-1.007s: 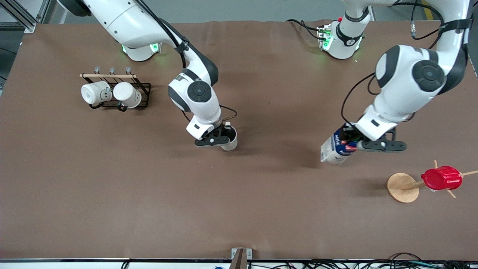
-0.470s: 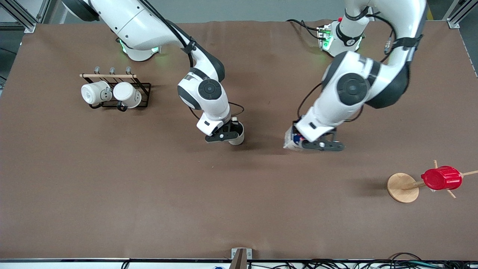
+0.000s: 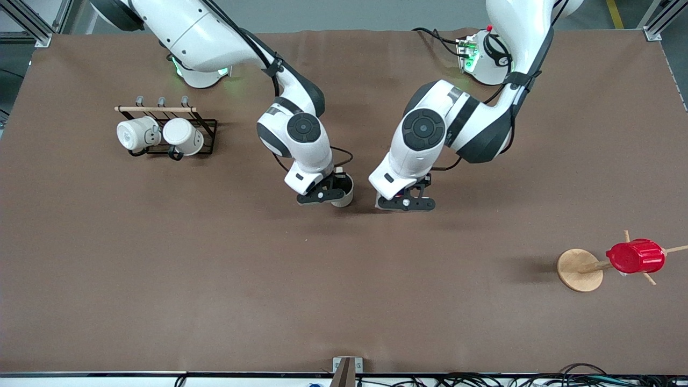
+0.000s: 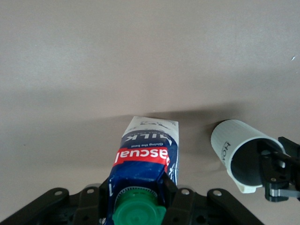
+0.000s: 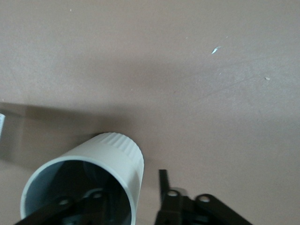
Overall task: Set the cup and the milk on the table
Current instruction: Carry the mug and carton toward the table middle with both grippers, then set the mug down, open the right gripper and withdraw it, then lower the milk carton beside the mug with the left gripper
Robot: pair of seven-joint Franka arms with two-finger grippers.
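Note:
My right gripper (image 3: 334, 192) is open around the rim of the off-white cup (image 3: 344, 200), one finger in its dark inside and one outside, low over the middle of the brown table (image 3: 344, 295). The right wrist view shows the cup (image 5: 117, 154) and that gripper (image 5: 131, 187). My left gripper (image 3: 402, 202) is shut on the dark-blue milk (image 4: 147, 154) just below its green cap (image 4: 138, 208), held upright close beside the cup (image 4: 229, 140). In the front view the left hand hides nearly all of the milk. I cannot tell whether either thing touches the table.
A black wire rack (image 3: 207, 134) with two white mugs (image 3: 161, 134) stands toward the right arm's end. A wooden peg stand (image 3: 579, 269) bearing a red ribbed cup (image 3: 635, 256) stands toward the left arm's end, nearer the front camera.
My left arm has carried the milk a long way toward the right arm's end, to beside the cup. My right gripper has shifted slightly toward the left arm's end with the cup.

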